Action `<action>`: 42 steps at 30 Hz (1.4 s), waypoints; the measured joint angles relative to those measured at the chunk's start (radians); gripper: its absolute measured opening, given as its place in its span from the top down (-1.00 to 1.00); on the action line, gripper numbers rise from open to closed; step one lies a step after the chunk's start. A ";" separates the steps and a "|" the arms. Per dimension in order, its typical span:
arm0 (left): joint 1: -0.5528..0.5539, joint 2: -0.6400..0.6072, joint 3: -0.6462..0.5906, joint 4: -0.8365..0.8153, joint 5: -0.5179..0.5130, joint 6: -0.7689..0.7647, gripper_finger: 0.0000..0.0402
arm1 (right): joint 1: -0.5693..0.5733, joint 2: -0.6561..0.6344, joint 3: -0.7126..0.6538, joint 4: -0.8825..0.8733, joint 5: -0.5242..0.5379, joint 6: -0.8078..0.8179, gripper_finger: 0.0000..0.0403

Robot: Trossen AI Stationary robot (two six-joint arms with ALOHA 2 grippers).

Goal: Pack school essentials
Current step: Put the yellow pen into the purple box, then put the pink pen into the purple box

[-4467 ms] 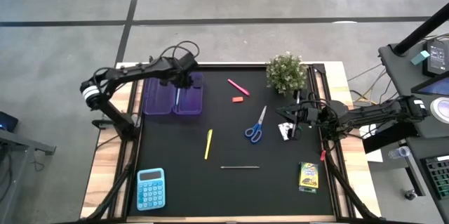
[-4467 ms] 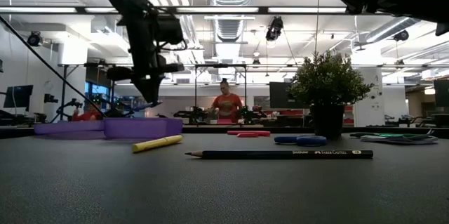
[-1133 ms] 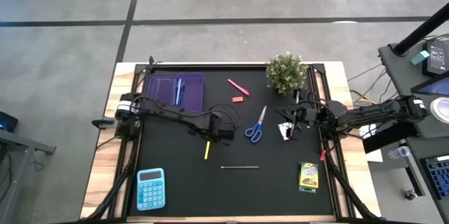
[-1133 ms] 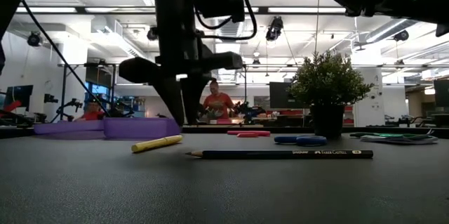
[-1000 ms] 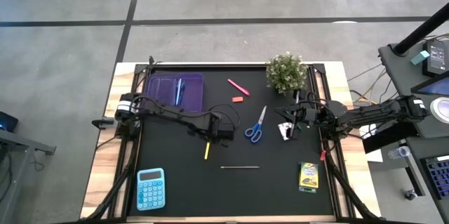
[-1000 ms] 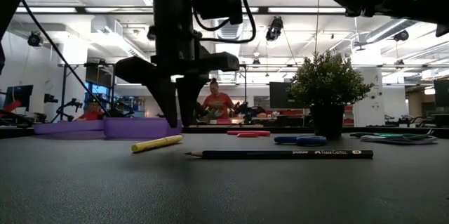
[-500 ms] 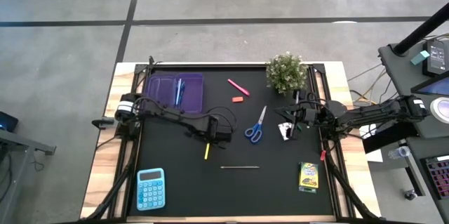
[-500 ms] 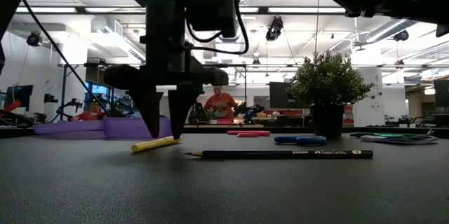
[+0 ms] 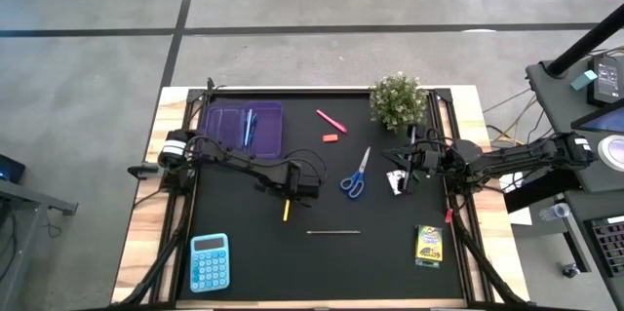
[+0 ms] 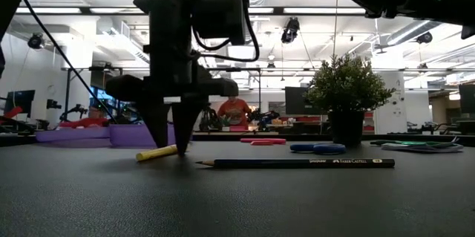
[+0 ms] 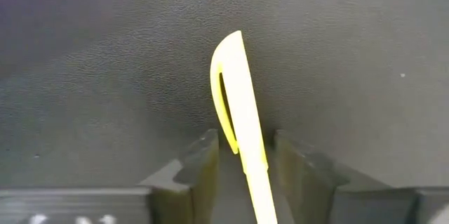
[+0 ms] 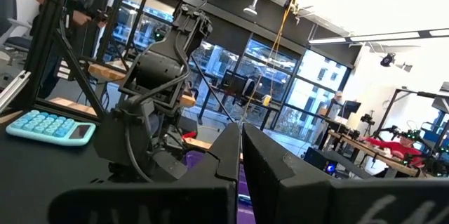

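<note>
Spanning most of the high view, the black tabletop carries everything. Left arm reaches in from the left edge to mid-table. Right arm waits at the right edge, right gripper held above the white packet; jaws pressed together, holding nothing, per the right wrist view.

Purple case sits at the far left, blue pens in its right compartment. Plant at the far right corner. Calculator at the near left corner. Crayon box at the near right.

Left gripper is down at the tabletop over the yellow pen, which lies mid-table, left of centre. Left wrist view: pen runs between the two fingers, jaws partly open, a narrow gap each side of the barrel; can't tell whether either finger touches it. Low view: fingertips at tabletop level beside the pen, which lies flat.

Scissors lie right of the left gripper, apart from it. Pencil lies flat nearer the front edge, parallel to it. Pink pen and eraser lie near each other between case and plant.

A person shows in the room beyond, in the low view.
</note>
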 joint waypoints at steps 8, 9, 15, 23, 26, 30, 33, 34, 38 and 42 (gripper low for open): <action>0.000 -0.001 0.000 0.004 -0.001 0.002 0.93 | 0.000 0.000 0.000 0.000 0.000 0.001 0.96; 0.000 -0.001 0.001 0.004 -0.001 0.002 0.93 | 0.000 0.000 0.000 0.000 0.000 0.001 0.96; 0.002 -0.010 0.012 -0.010 -0.003 0.032 0.93 | 0.000 0.000 0.000 0.000 0.000 0.000 0.96; 0.116 -0.157 0.024 -0.083 -0.099 0.175 0.94 | 0.000 0.000 0.000 0.000 0.000 -0.007 0.96; 0.193 -0.222 0.011 -0.127 -0.144 0.236 0.95 | 0.000 0.000 0.000 0.000 0.000 -0.009 0.96; 0.310 -0.283 -0.001 -0.143 -0.177 0.331 0.96 | 0.000 0.000 0.000 0.000 0.001 -0.009 0.96; 0.394 -0.295 -0.002 -0.140 -0.194 0.399 0.98 | 0.000 0.000 0.003 0.000 0.001 -0.008 0.96; 0.419 -0.296 -0.002 -0.141 -0.194 0.420 0.99 | 0.000 0.000 0.004 0.000 0.001 -0.008 0.96; 0.512 -0.272 -0.003 -0.117 -0.195 0.486 0.98 | 0.000 0.000 0.004 -0.001 0.001 -0.006 0.96; 0.572 -0.243 -0.005 -0.076 -0.217 0.528 0.98 | 0.000 0.000 0.004 -0.003 0.001 -0.005 0.96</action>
